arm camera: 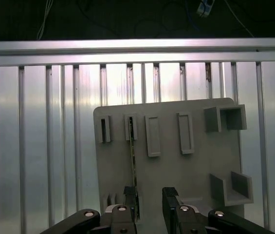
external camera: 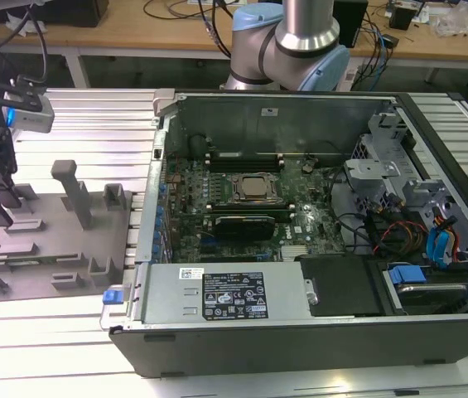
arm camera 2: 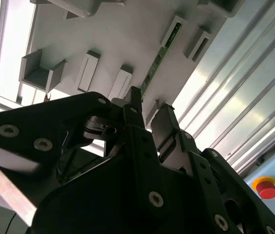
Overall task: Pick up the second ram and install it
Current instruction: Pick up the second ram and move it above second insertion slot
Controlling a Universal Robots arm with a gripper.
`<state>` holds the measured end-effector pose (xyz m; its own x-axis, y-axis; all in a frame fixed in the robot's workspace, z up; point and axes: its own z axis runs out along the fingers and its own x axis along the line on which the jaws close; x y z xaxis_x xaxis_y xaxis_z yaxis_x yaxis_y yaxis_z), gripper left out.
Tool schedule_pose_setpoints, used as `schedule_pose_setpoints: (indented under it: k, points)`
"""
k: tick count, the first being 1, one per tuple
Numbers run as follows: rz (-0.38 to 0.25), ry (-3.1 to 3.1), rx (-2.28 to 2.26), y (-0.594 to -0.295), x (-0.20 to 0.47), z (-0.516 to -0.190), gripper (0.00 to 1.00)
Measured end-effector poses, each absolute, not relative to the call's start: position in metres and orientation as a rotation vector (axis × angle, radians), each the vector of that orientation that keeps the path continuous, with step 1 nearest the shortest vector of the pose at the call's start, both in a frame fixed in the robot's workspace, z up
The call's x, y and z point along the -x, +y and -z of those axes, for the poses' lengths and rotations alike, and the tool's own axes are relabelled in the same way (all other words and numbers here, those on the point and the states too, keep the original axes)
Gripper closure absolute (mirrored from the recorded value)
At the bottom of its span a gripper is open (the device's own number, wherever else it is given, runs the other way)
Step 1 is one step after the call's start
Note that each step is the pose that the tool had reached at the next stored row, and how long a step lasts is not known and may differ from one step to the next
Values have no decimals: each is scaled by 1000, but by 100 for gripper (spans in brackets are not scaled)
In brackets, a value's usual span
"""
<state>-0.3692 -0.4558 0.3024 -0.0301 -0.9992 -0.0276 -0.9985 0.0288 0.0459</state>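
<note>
The memory stick [arm camera: 133, 161] stands on its thin edge on the grey plate [arm camera: 176, 175], one end tucked into a small upright slot block, so both flat faces are left free to be pinched from the sides. The gripper [arm camera: 149, 204] hangs over the plate at the stick's other end with its jaws apart and nothing held. In both wrist views the stick runs toward the gap between the fingers and sits close against the inner face of one finger, with open space to the other, so I judge the grasp lined up but not yet closed. In the second wrist view the stick [arm camera 2: 157, 58] leads up to the fingertips of the gripper [arm camera 2: 149, 114]. In the exterior view the plate [external camera: 43, 257] lies on the ribbed metal tabletop [external camera: 93, 124], and the opened computer case [external camera: 300, 348] sits beside the plate toward the exterior view's right, with its board facing up for the fitting.
</note>
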Motion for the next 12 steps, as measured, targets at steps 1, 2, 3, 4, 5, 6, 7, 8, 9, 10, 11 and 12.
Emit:
schedule_pose_setpoints:
  k: [1, 2, 3, 4, 5, 6, 7, 8, 9, 10, 11, 12]
  points:
    - [82, -2244, -2179, -456, 369, -302, 66]
    - [82, -2245, -2179, -456, 369, -302, 66]
    - [82, -2244, -2179, -456, 369, -302, 66]
    - [82, -2245, -2179, -456, 369, -302, 66]
    - [82, -2245, -2179, -456, 369, -301, 66]
    - [82, -2245, -2179, -456, 369, -301, 66]
    - [82, -2245, -2179, -456, 369, -300, 66]
    - [82, -2244, -2179, -456, 369, -299, 66]
    - [82, -2244, -2179, -456, 369, -297, 66]
    - [82, -2245, -2179, -456, 369, -294, 66]
    - [82, -2244, -2179, -456, 369, -292, 66]
    - [82, -2244, -2179, -456, 369, -290, 66]
